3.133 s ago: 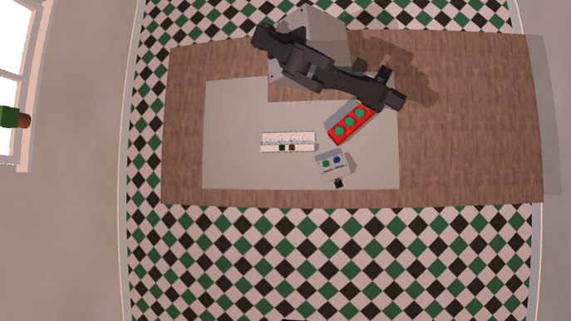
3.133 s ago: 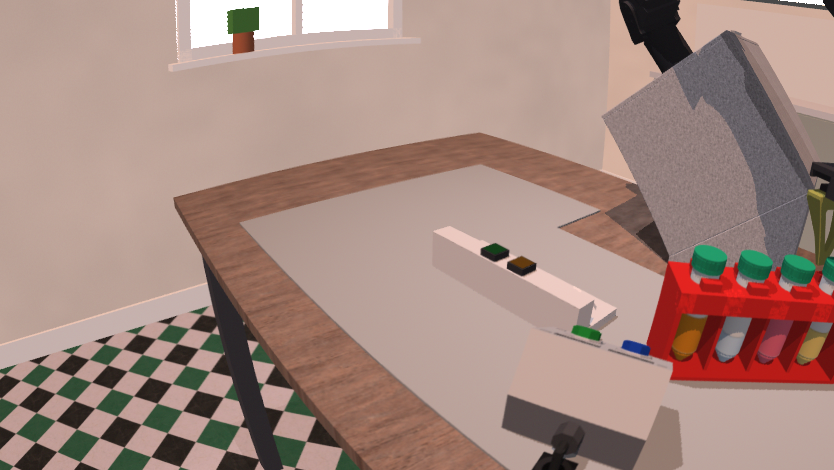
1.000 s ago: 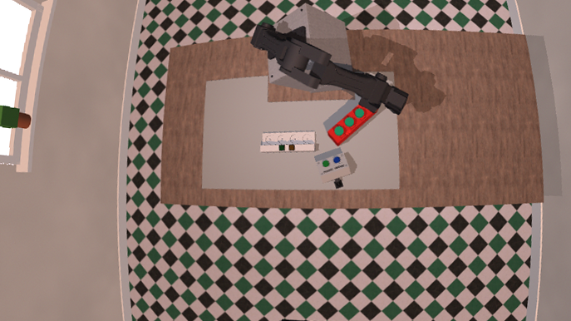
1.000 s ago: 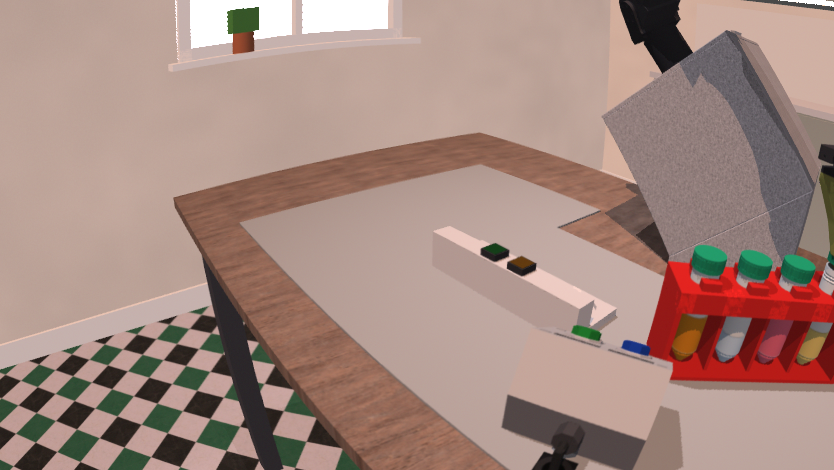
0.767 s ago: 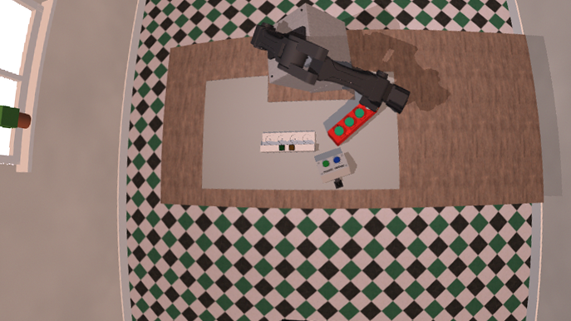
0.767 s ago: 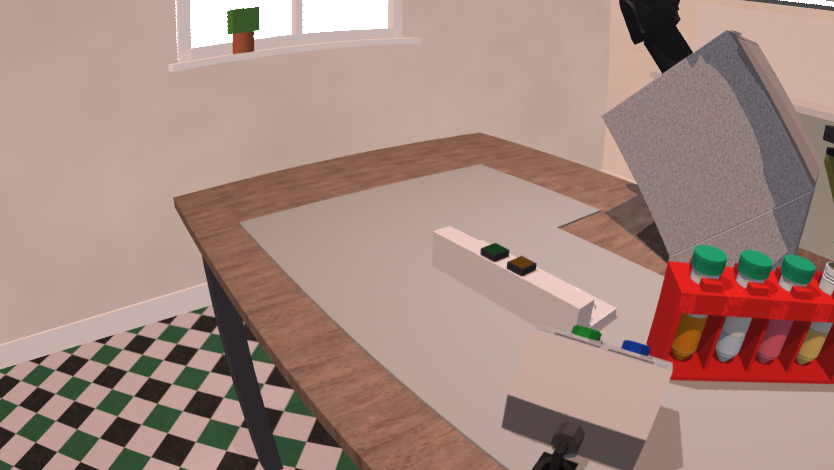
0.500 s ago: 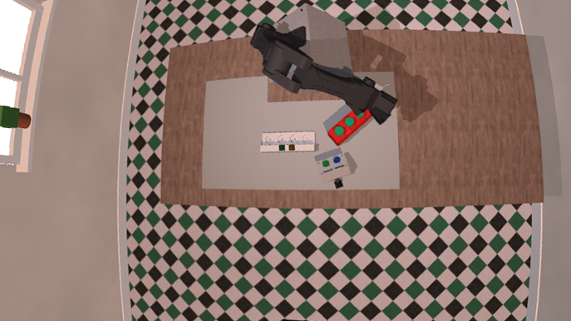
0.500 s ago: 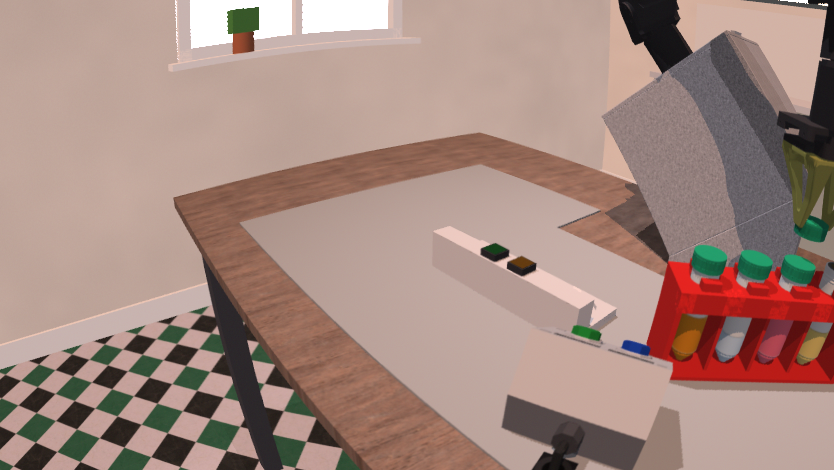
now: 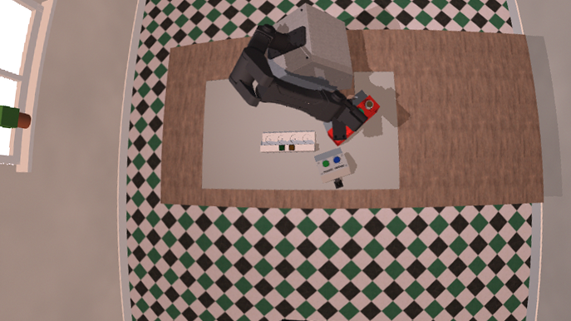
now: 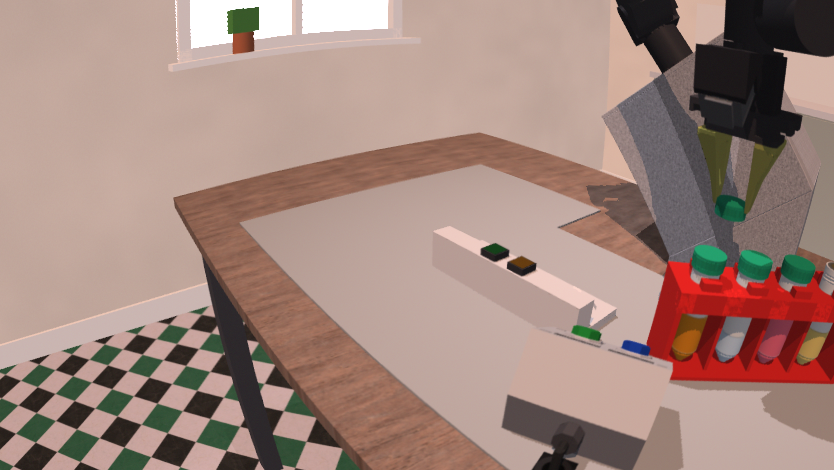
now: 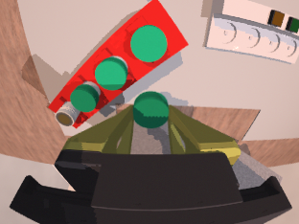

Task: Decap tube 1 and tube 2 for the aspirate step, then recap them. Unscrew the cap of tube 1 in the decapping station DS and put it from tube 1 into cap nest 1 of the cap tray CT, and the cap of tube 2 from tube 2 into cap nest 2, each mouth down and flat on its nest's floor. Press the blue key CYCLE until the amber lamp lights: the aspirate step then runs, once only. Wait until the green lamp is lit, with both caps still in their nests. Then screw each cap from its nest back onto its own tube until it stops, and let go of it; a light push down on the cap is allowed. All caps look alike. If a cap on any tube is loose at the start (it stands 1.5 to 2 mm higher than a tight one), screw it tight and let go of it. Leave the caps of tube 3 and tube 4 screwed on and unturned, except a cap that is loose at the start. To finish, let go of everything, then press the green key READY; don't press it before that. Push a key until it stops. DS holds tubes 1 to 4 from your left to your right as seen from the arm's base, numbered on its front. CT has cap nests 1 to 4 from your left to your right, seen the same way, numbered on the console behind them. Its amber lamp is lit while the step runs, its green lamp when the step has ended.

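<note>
The claw (image 10: 733, 201) is closed partway on a green cap (image 10: 730, 207), holding it in the air above the red tube rack (image 10: 752, 297); three tubes there wear green caps, the far right tube (image 10: 828, 274) stands uncapped, white cap tray (image 10: 525, 280) nearby

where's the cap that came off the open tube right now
The green cap is pinched in the gripper, held in the air above the red rack, over its capped tubes in the exterior view.
</note>
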You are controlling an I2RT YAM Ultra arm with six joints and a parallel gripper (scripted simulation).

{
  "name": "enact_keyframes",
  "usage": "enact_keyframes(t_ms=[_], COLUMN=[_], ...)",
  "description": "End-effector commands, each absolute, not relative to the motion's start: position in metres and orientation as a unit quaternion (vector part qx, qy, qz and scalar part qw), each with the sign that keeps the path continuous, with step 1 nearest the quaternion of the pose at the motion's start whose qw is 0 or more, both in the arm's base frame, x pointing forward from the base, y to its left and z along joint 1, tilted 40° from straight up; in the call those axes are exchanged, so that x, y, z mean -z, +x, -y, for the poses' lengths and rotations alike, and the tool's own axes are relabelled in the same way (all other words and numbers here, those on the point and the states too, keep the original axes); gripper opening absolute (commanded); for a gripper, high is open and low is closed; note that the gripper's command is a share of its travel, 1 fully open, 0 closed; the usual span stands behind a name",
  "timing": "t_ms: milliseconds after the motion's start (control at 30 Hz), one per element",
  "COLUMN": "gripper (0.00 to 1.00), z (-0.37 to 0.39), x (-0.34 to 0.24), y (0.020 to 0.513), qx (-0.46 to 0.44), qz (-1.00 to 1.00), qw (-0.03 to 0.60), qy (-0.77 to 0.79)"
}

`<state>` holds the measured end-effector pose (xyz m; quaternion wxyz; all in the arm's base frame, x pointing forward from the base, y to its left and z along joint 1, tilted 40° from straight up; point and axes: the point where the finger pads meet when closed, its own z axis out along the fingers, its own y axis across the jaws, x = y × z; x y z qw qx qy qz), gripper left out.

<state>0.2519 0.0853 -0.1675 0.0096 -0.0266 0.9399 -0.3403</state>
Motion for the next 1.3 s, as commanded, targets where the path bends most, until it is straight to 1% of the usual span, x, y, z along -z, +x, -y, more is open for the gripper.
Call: enact_keyframes(t_ms=[0,533,700,1267], gripper=[0.0,0.0,0.0,0.0], z=[-0.081,0.003,0.003,0.052], x=[0.156,0.08,0.08,0.137], y=[0.267,0.317,0.317,0.323], qx=[0.339,0.341,0.341,0.341], qz=[-0.94,-0.939,-0.939,-0.939], qw=[0.036,0.037,0.037,0.037], qy=[-0.018,-0.018,-0.018,-0.018])
